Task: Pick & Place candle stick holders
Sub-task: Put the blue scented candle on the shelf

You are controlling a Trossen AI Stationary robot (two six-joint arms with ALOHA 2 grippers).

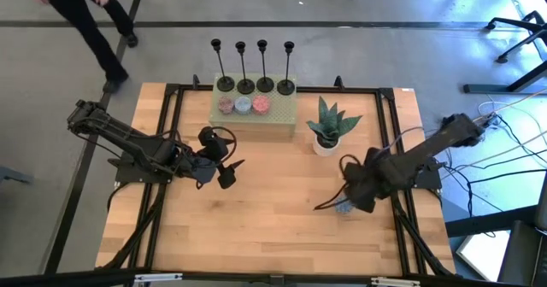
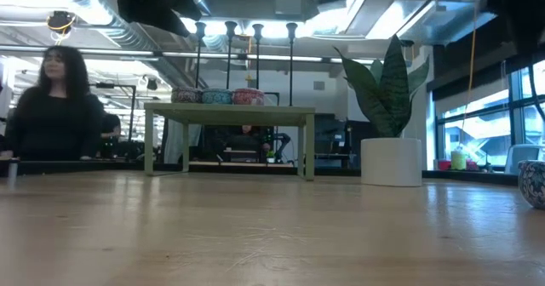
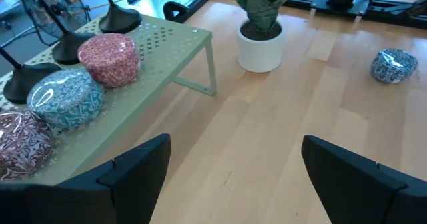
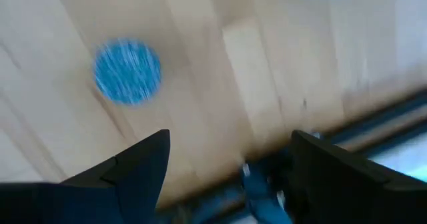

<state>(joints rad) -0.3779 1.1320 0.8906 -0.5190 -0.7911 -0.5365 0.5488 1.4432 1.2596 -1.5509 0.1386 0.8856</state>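
Four black candlestick holders (image 1: 254,65) stand in a row along the far edge of a light green perforated stand (image 1: 254,114), each on its round base, stems upright; they also show in the low view (image 2: 244,56). My left gripper (image 1: 229,172) is open and empty over the table, left of centre, near the stand's near left corner. My right gripper (image 1: 346,200) is open and empty above a blue patterned tin (image 4: 127,71) that lies on the table at the right.
Three round patterned tins (image 3: 110,56) sit on the stand in front of the holders. A potted green plant (image 1: 328,126) in a white pot stands to the stand's right. A person (image 2: 53,107) is beyond the table's far left. Bare wood lies across the table's middle and near side.
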